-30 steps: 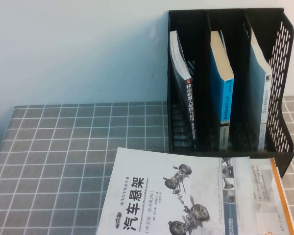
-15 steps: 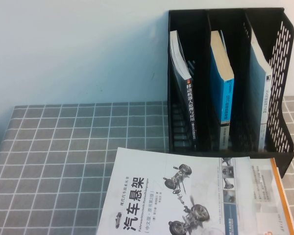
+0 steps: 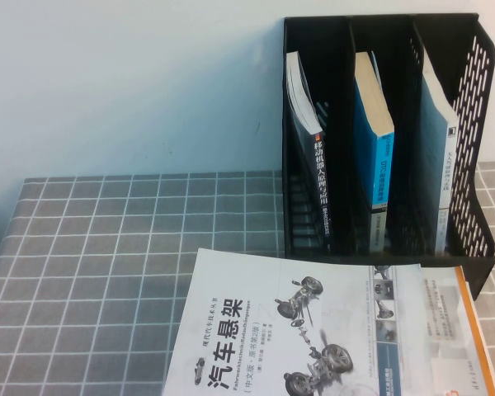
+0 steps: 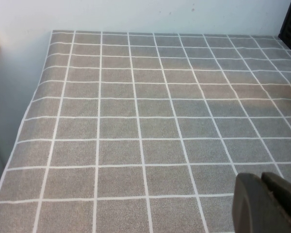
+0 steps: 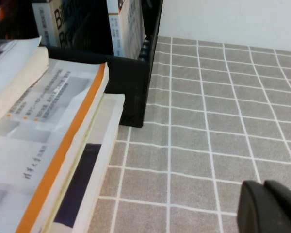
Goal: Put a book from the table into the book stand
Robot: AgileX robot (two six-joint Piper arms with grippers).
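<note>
Black left gripper [image 4: 267, 204], right gripper [image 5: 271, 206] over table [image 3: 107, 247] — jaws closed, empty.

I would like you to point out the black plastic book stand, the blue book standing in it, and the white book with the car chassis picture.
black plastic book stand [image 3: 479, 66], high view, perforated right wall
blue book [image 3: 371, 157], high view, blue cover
white book with the car chassis picture [image 3: 256, 330], high view, front cover

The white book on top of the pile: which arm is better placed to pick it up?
Probably the right. The right gripper hangs beside the book pile and book stand; the left gripper faces only tablecloth. White book lies uppermost.
</note>
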